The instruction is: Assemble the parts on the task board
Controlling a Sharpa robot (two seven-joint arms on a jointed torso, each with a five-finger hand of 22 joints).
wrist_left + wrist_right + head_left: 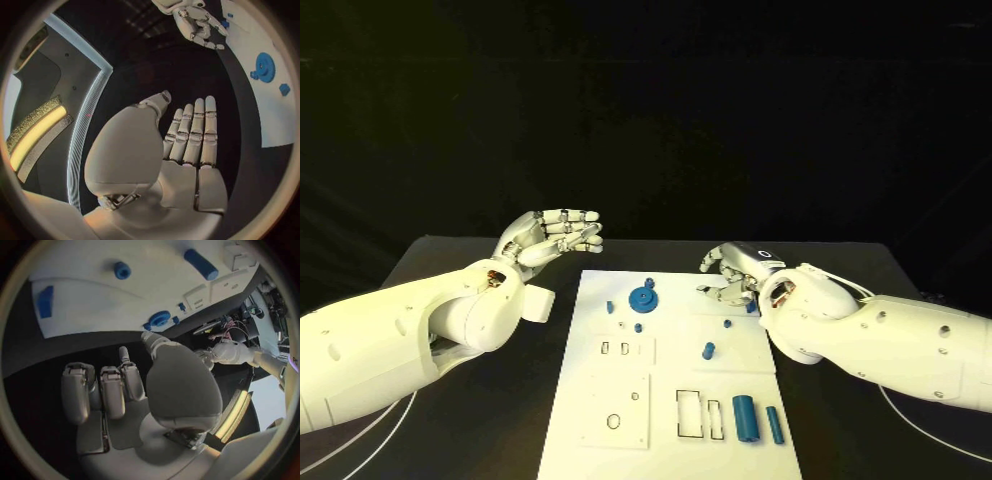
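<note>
The white task board (593, 385) lies in the middle of the table. A blue gear (643, 298) sits at its far end, a short blue peg (708, 351) stands mid-board, and a blue cylinder (744, 418) lies beside a thin blue bar (773, 424) near the front. My left hand (557, 235) is raised beyond the board's far left corner, its fingers (190, 135) straight and holding nothing. My right hand (733, 268) hovers at the board's far right edge with its fingers (103, 390) curled and nothing in them. A small blue piece (751, 306) lies close under that wrist.
Small blue pieces (610, 307) lie left of the gear. Rectangular slots (691, 413) and a round hole (613, 421) are cut in the board's near end. Black table (459, 260) surrounds the board. The right wrist view shows the gear (159, 319) and peg (122, 270).
</note>
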